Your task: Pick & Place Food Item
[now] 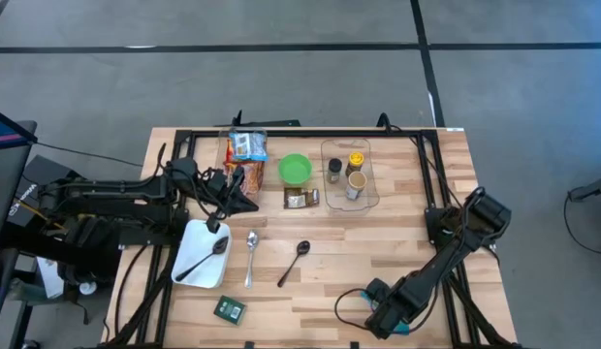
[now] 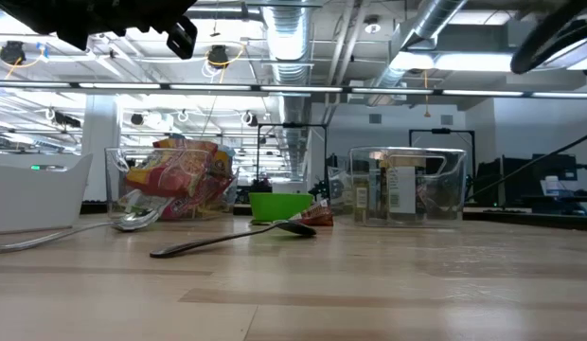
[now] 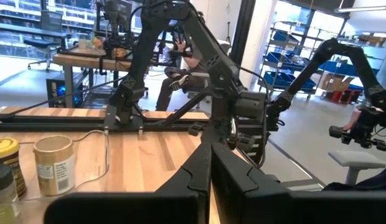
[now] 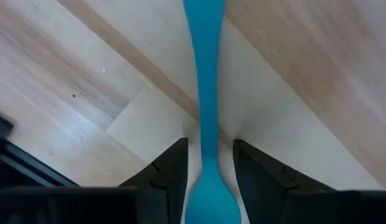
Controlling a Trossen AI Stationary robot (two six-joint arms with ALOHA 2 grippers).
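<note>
Snack bags, one blue (image 1: 247,145) and one red-orange (image 1: 244,176), lie at the table's far side left of a green bowl (image 1: 295,170); the red-orange bag also shows in the low view (image 2: 180,175). A small brown packet (image 1: 301,199) lies in front of the bowl. My left gripper (image 1: 250,201) is shut and empty, held above the table near the red-orange bag, pointing toward the table's right edge (image 3: 210,168). My right gripper (image 1: 383,315) is low at the table's near edge, open, one finger on either side of a blue utensil's handle (image 4: 205,93) that lies on the wood. My right gripper's fingers (image 4: 174,171) stand on either side of the blue utensil's handle (image 4: 207,155), pointing down. I cannot tell whether they touch it. The utensil lies flat on the table.
A clear container (image 1: 349,174) with jars stands right of the bowl. A white tray (image 1: 189,247) holds a black spoon (image 1: 204,260). A silver spoon (image 1: 251,257), another black spoon (image 1: 294,262) and a green packet (image 1: 229,309) lie nearer the front.
</note>
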